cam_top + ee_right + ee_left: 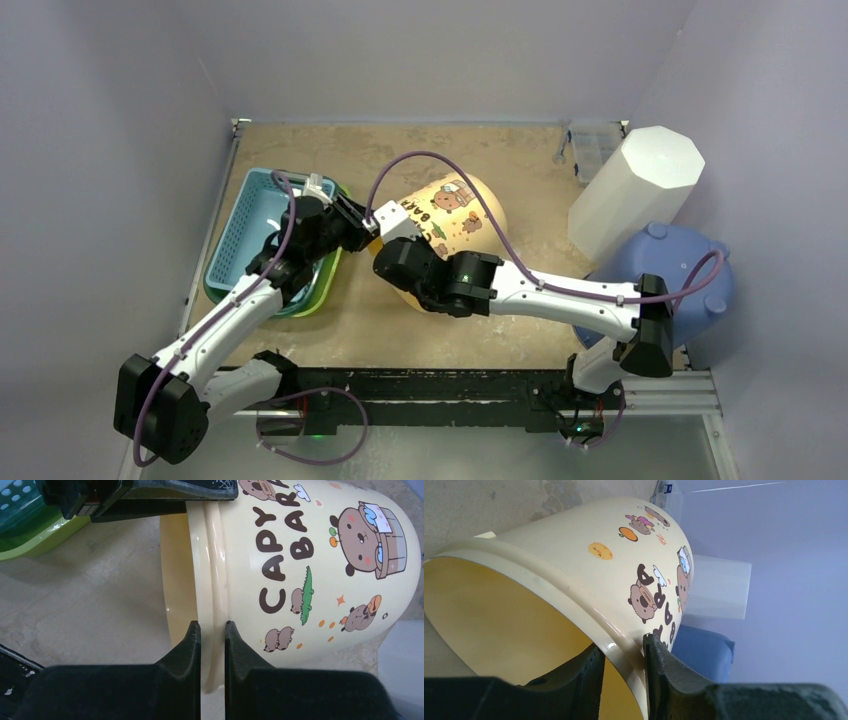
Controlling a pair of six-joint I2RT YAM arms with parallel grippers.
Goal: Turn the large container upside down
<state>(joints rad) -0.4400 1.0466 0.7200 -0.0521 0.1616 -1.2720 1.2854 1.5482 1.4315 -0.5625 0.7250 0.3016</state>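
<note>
The large container [458,212] is a cream bucket printed with capybaras, lying on its side on the sandy table with its mouth toward the left. My left gripper [364,228] reaches in from the left. In the left wrist view the left gripper [624,647] has one finger inside the mouth and one outside, both still closing on the bucket [574,555] rim. My right gripper [212,625] is shut on the rim of the bucket [320,555] at another spot. From above, the right gripper [398,262] sits at the rim's near side, its fingertips hidden under the wrist.
A teal basket [250,215] nested in a green tray [322,292] stands at the left, close behind the left arm. A white octagonal bin [635,190] leans over a blue tub [685,265] at the right. A clear box [592,148] sits at the back right.
</note>
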